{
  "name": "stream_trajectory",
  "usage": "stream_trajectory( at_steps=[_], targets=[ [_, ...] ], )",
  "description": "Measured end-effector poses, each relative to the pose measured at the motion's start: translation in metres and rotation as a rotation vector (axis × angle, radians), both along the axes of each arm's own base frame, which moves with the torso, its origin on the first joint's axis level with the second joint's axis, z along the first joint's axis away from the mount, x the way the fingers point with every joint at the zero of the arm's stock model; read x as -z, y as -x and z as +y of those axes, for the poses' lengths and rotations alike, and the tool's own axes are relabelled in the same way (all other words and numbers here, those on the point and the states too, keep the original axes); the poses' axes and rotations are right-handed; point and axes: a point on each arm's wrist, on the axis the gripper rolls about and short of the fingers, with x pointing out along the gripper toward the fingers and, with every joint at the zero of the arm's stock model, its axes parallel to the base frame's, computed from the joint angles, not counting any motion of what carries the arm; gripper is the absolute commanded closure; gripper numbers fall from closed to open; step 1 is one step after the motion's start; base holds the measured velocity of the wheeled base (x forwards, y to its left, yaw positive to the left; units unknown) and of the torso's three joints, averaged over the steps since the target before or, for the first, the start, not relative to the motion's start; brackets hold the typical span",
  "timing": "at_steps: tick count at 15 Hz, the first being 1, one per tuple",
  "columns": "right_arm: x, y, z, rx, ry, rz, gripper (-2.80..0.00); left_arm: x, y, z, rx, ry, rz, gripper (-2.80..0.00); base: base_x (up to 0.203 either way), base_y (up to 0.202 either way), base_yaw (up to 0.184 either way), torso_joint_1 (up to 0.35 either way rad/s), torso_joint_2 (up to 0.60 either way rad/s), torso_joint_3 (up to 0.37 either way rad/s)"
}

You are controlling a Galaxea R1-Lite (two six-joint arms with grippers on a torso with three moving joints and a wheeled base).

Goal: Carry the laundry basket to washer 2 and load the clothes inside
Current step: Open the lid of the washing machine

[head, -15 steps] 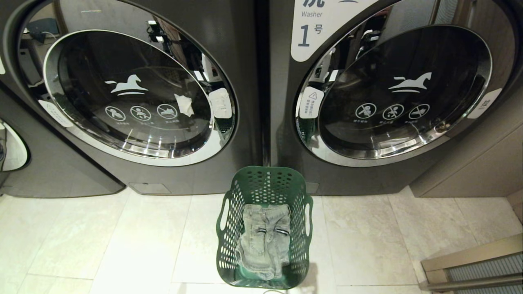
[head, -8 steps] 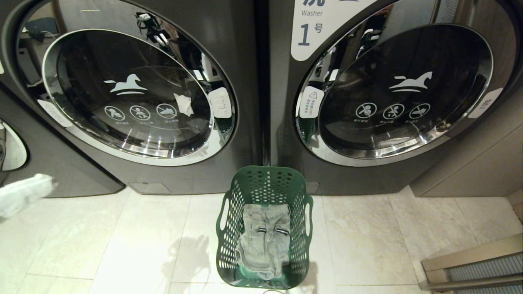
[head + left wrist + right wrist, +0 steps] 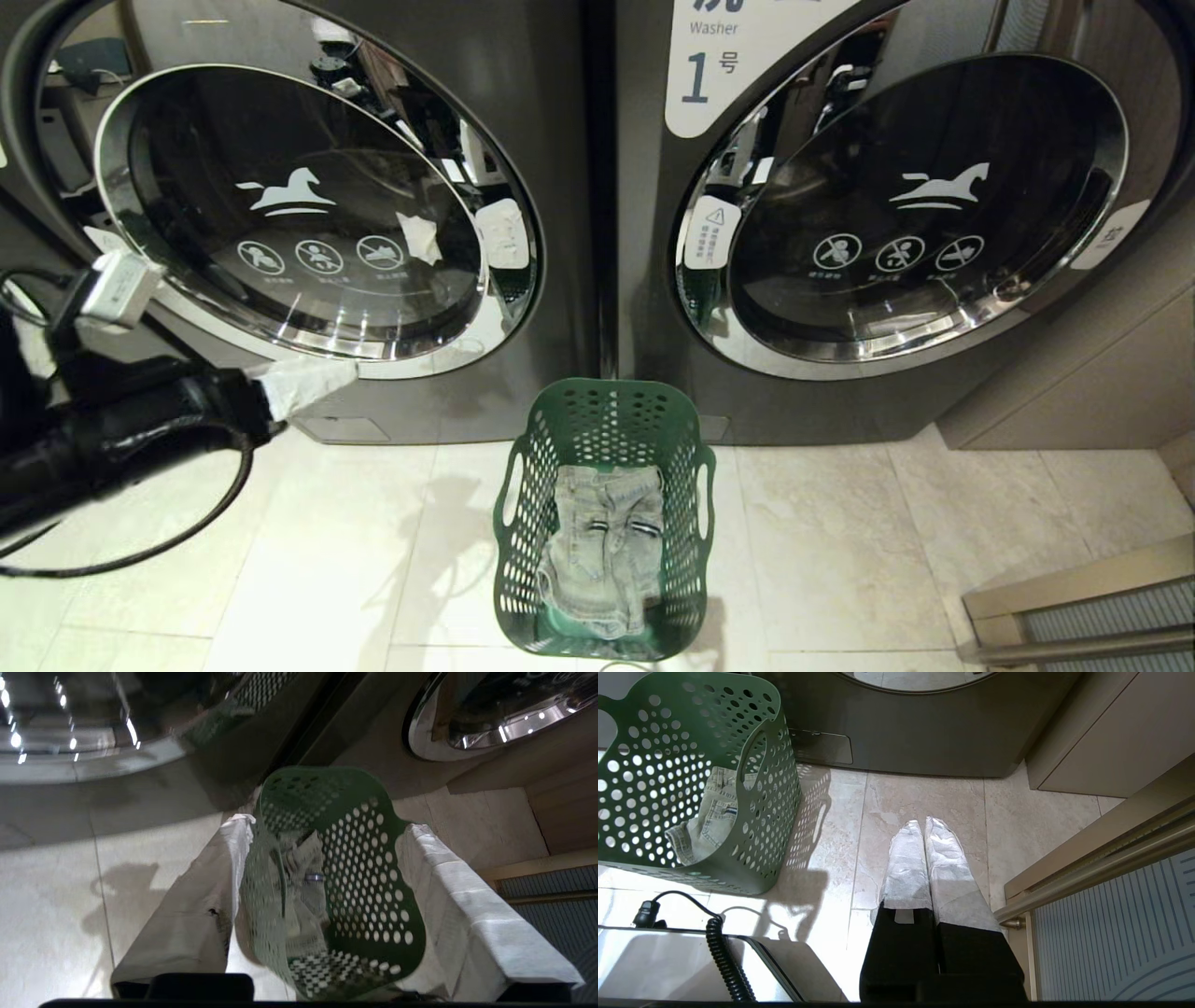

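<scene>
Left gripper (image 3: pixel 322 858) has its white-wrapped fingers (image 3: pixel 196 905) spread wide with nothing between them; in the left wrist view the green laundry basket (image 3: pixel 605 420) is framed ahead between the two fingers, untouched. In the head view this gripper (image 3: pixel 313 378) hangs low before the left-hand washer (image 3: pixel 308 205), well to the left of the basket. Light denim clothes (image 3: pixel 605 551) lie crumpled on the basket's bottom, and the basket stands on the pale tiled floor (image 3: pixel 840 541), just in front of the seam between the two machines. Beyond it to the right is the washer marked 1 (image 3: pixel 896 205). Right gripper (image 3: pixel 924 826) points down at bare tile with its fingers pressed together, the basket off to its side.
</scene>
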Motion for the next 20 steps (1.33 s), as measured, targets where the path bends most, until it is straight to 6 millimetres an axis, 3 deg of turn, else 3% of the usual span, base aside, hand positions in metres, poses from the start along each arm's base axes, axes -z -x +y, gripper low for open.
stream_trajectory(
  at_steps=[3, 8, 13, 20],
  targets=[
    [0.0, 0.0, 0.0, 0.0, 0.0, 0.0, 0.0, 0.0, -0.036, -0.003, 0.152, 0.003, -0.19, -2.8, 0.0, 0.0, 0.0, 0.0, 0.0, 0.0],
    [0.0, 0.0, 0.0, 0.0, 0.0, 0.0, 0.0, 0.016, -0.066, -0.016, 0.27, 0.004, -0.269, -2.8, 0.0, 0.0, 0.0, 0.0, 0.0, 0.0],
    [0.0, 0.0, 0.0, 0.0, 0.0, 0.001, 0.0, 0.03, -0.109, -0.036, 0.351, -0.001, -0.442, -2.8, 0.0, 0.0, 0.0, 0.0, 0.0, 0.0],
    [0.0, 0.0, 0.0, 0.0, 0.0, 0.0, 0.0, 0.039, -0.142, -0.042, 0.33, -0.031, -0.506, -2.8, 0.0, 0.0, 0.0, 0.0, 0.0, 0.0]
  ],
)
